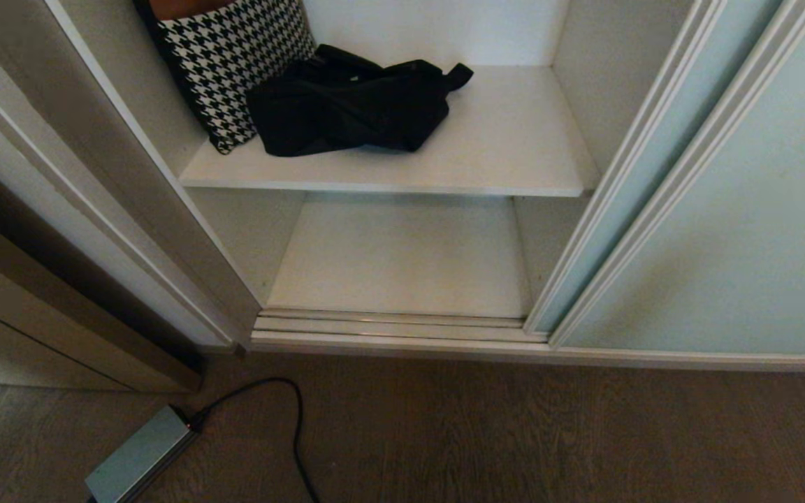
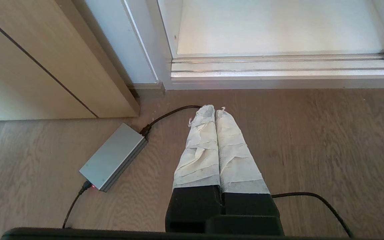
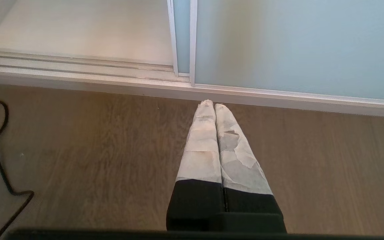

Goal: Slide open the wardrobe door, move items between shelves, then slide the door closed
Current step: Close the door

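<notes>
The wardrobe stands open. Its pale blue-green sliding door [image 1: 738,230] is slid to the right, and its lower part [image 3: 295,46] also shows in the upper right of the right wrist view. A black fabric bag [image 1: 346,105] lies on the upper white shelf [image 1: 514,154]. Below it the bottom shelf [image 1: 402,258] is bare. Neither arm shows in the head view. My left gripper [image 2: 214,111] hangs shut over the wooden floor in front of the door track, holding nothing. My right gripper [image 3: 213,106] is shut too, empty, just short of the door's bottom rail.
A black-and-white houndstooth cushion [image 1: 235,63] leans in the upper shelf's left corner beside the bag. On the floor lie a grey power brick [image 2: 113,156] and its black cable [image 1: 291,419]. A wooden cabinet [image 2: 45,66] stands left of the wardrobe. The metal door track [image 1: 395,325] runs along the threshold.
</notes>
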You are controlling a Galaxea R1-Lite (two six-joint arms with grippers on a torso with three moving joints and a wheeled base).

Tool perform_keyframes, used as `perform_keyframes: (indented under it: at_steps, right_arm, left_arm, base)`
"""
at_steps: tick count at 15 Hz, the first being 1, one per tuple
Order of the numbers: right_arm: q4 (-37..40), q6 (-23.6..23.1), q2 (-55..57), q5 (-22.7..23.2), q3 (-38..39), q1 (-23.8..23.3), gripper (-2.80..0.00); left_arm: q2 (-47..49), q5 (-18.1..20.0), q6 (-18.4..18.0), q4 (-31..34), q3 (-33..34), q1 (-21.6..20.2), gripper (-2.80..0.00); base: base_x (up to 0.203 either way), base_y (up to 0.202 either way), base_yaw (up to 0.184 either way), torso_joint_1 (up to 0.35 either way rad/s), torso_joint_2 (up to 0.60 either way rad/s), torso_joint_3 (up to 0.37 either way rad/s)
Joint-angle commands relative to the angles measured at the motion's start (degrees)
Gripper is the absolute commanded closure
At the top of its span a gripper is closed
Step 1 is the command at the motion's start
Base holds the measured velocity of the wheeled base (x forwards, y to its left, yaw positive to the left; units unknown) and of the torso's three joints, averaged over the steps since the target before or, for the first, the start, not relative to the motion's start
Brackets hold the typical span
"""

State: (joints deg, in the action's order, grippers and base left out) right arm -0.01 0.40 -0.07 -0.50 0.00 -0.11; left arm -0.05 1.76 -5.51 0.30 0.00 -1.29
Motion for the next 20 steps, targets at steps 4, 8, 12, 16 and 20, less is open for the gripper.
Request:
perform_keyframes:
  at_steps: [4, 8, 12, 16, 20]
  right_arm:
    - [4.09, 0.42, 2.81, -0.99, -9.37, 0.07, 0.00]
    - [16.94, 6.75, 18.17, 1.29, -40.24, 0.32, 0.00]
    - [23.36, 20.84, 41.88, 9.03, -66.41, 0.60, 0.00]
    - [24.84, 37.44, 58.57, 17.20, -79.99, 0.46, 0.00]
    - [19.92, 43.36, 66.48, 24.46, -83.70, -4.79, 0.00]
  left_arm:
    - [0.22, 0.00, -0.03, -0.04, 0.00, -0.02, 0.00]
    - [0.22, 0.00, -0.03, -0.04, 0.00, -0.03, 0.00]
    - [0.22, 0.00, -0.03, -0.04, 0.00, -0.03, 0.00]
    - [0.22, 0.00, -0.03, -0.04, 0.00, -0.03, 0.00]
    - [0.22, 0.00, -0.03, -0.04, 0.00, -0.02, 0.00]
  base:
    - [0.000, 0.000, 0.000, 0.000, 0.00, 0.000]
    - [0.000, 0.000, 0.000, 0.000, 0.00, 0.000]
    - [0.000, 0.000, 0.000, 0.000, 0.00, 0.000]
    - [0.000, 0.000, 0.000, 0.000, 0.00, 0.000]
    - [0.000, 0.000, 0.000, 0.000, 0.00, 0.000]
